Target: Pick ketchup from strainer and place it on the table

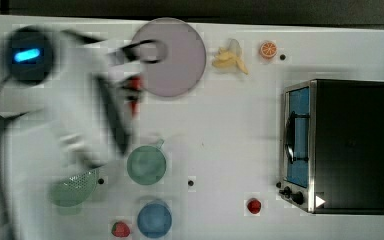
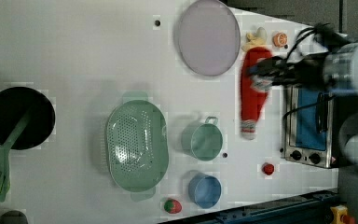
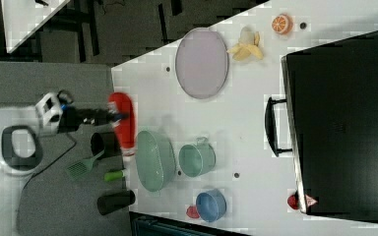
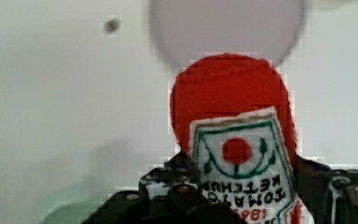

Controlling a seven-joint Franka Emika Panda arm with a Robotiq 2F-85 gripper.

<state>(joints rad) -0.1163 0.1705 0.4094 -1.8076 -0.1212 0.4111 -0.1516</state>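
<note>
Gripper (image 2: 265,74) pinching ketchup (image 2: 254,91) at label, aloft w/ plate (image 2: 208,37) at 12 o'clock—soft bottle may slip/tip on release.

So going off the strainer (image 2: 136,145) in the left view: handled cup (image 2: 202,140) sits just to its right on the desk (image 2: 74,56), plate (image 2: 208,37) up and right, ketchup (image 2: 253,91) further right, off the desk in the pincer (image 2: 265,74).
</note>
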